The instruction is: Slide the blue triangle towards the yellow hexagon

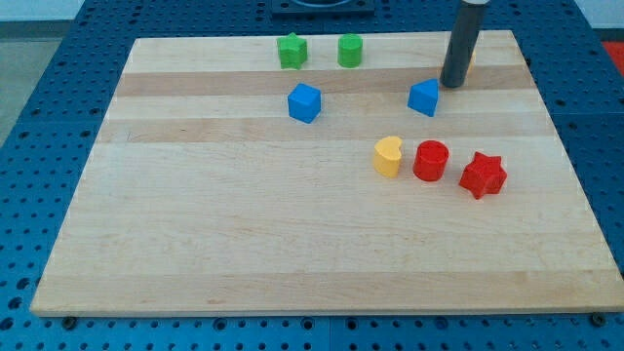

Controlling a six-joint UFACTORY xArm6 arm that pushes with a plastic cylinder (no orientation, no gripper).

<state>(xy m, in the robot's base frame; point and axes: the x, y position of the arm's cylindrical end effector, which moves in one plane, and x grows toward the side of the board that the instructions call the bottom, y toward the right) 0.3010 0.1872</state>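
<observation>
The blue triangle (424, 97) lies on the wooden board (244, 244) at the upper right. My tip (452, 85) stands just to the triangle's right and slightly above it, very close; I cannot tell if they touch. A sliver of a yellow-orange block (471, 60) shows behind the rod's right side. Most of it is hidden and its shape cannot be made out.
A green star (292, 51) and a green cylinder (350, 50) sit near the top edge. A blue cube (304, 102) lies left of the triangle. A yellow heart (388, 156), a red cylinder (430, 160) and a red star (483, 175) form a row below it.
</observation>
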